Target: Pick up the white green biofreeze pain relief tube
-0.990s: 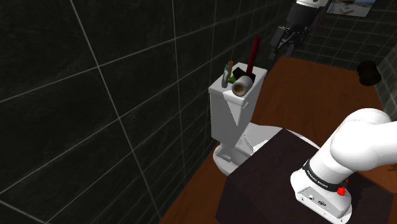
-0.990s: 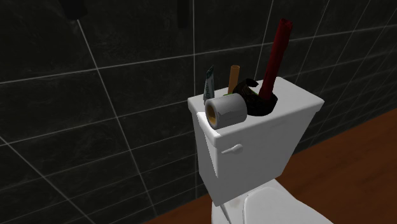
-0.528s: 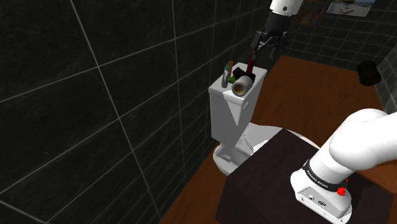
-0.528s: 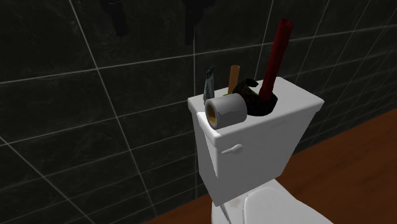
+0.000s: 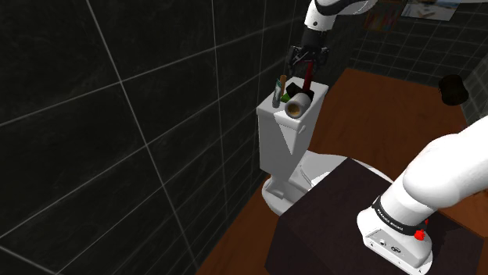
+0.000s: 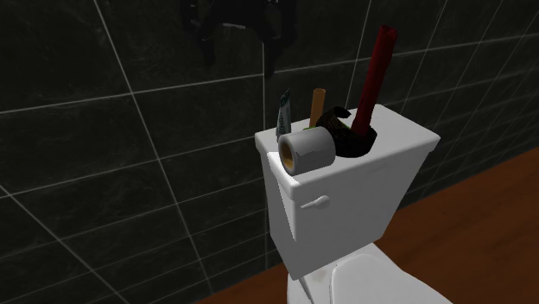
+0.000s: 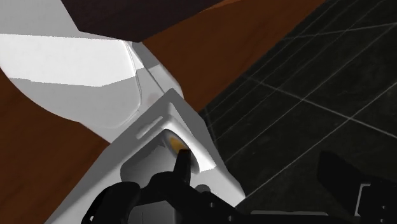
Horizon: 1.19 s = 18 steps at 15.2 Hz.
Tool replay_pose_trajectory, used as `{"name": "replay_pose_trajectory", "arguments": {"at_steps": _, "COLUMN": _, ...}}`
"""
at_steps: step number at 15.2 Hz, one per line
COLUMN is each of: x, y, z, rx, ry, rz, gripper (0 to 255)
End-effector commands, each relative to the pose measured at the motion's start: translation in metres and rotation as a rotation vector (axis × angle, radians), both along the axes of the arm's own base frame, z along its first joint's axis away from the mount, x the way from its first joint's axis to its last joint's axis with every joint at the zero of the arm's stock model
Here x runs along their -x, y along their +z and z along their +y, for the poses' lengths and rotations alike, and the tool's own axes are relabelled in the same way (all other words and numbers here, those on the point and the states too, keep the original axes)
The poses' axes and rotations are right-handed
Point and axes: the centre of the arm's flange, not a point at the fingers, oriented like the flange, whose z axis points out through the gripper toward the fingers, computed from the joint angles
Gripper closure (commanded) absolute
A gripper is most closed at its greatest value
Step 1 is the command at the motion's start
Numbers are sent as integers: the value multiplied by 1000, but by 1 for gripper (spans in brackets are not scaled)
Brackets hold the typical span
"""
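Gripper (image 5: 306,61) hangs at upper centre of the shoulder view, above the white toilet tank (image 5: 283,129). Jaws apart, nothing between them. In the second exterior view the black fingers (image 6: 207,47) show spread at the top edge against the dark tiled wall (image 6: 104,173). They are well above the things on the lid and touch none of them.

Task's tube (image 6: 282,115) is pale grey-white with a trace of green. It stands upright at the tank's left end in the second exterior view, just behind a grey toilet roll (image 6: 307,148) lying on its side. A brown stick (image 6: 318,104) stands to the tube's right. Right of that sits a black plunger cup (image 6: 350,140), its dark red handle (image 6: 376,73) rising toward upper right.

Wrist view: fingers wide apart, tank lid beyond them.

Brown wood floor (image 5: 375,117) lies around the toilet. Dark box stand (image 5: 336,203) sits at lower right of the shoulder view.
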Motion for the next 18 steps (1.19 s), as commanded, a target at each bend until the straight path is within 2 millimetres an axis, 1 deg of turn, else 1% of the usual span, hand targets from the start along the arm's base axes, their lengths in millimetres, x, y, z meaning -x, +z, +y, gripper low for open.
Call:
{"name": "replay_pose_trajectory", "arguments": {"at_steps": 1, "x": -24, "y": -12, "z": -8, "rx": -4, "ry": -42, "rz": 9, "gripper": 0}}
{"name": "replay_pose_trajectory", "arguments": {"at_steps": 8, "x": -100, "y": -57, "z": -45, "rx": -17, "ry": -183, "rz": 41, "gripper": 0}}
{"name": "replay_pose_trajectory", "arguments": {"at_steps": 15, "x": -169, "y": -105, "z": -91, "rx": -30, "ry": -325, "rz": 73, "gripper": 0}}
{"name": "replay_pose_trajectory", "arguments": {"at_steps": 16, "x": -170, "y": -106, "z": -92, "rx": -31, "ry": -329, "rz": 74, "gripper": 0}}
{"name": "replay_pose_trajectory", "arguments": {"at_steps": 18, "x": -170, "y": -116, "z": -92, "rx": -31, "ry": -329, "rz": 74, "gripper": 0}}
